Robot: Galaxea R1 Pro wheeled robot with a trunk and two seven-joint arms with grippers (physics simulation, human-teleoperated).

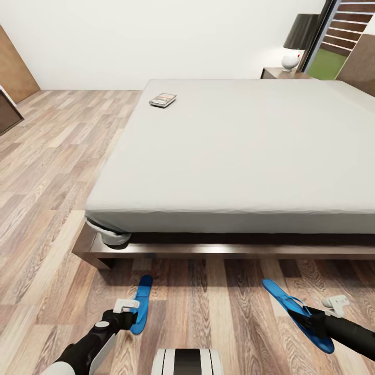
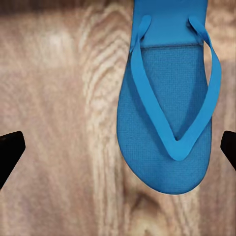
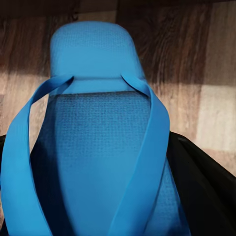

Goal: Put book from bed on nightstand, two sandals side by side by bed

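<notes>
While parked at the side of the bed (image 1: pixel 229 156), both arms low over the plank floor (image 1: pixel 47 172). Left hand (image 2: pixel 118 152) spread wide above one blue sandal (image 2: pixel 169 108), fingers apart from it. Right hand (image 1: pixel 317 323) closed on the other sandal (image 3: pixel 98 147), lifted and tilted. Book (image 1: pixel 162 99) on the mattress's far left corner. Nightstand (image 1: pixel 284 73) beyond, carrying a lamp (image 1: pixel 298 41).

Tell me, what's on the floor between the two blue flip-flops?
Nothing but bare wood floor. The head view shows open planks between the left sandal and the right sandal, just in front of the bed.
</notes>
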